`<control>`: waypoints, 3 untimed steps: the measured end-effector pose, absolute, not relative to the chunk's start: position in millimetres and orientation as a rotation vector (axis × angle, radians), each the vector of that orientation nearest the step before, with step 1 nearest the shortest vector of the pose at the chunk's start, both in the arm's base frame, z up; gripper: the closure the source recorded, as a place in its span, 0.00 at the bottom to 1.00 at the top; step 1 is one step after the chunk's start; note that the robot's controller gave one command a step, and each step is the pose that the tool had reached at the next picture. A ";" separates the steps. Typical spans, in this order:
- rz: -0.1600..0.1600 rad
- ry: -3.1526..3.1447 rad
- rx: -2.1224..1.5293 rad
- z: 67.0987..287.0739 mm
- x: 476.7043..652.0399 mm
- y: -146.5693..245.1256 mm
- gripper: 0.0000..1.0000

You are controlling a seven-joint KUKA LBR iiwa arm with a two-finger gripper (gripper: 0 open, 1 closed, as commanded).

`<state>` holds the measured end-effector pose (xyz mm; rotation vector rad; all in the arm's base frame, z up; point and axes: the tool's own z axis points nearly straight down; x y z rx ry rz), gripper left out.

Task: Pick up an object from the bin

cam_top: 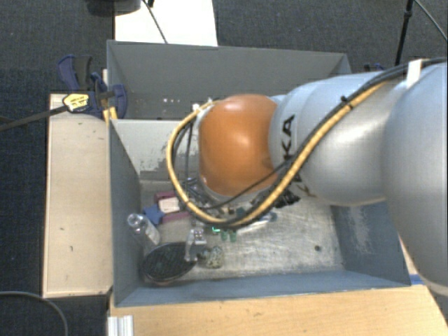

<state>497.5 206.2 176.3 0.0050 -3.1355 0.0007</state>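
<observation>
The end effector (198,245) sits low in the near-left corner of the bin (127,201), perhaps touching the black disc (162,264); open or closed, can't tell.

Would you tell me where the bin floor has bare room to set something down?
The right half of the bin floor is bare, between the orange cover and the right wall. The left near corner is crowded: a black disc, a clear plastic piece and a pinkish box lie by the tool.

Black round disc (162,263), small clear bottle (142,225), perhaps a purple box (166,204)
</observation>
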 end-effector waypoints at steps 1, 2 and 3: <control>-0.002 -3.129 0.323 79.2 482.3 217.7 0.00; -0.002 -3.128 0.311 80.4 481.8 217.7 1.00; -0.004 -3.103 0.555 294.4 491.9 213.3 1.00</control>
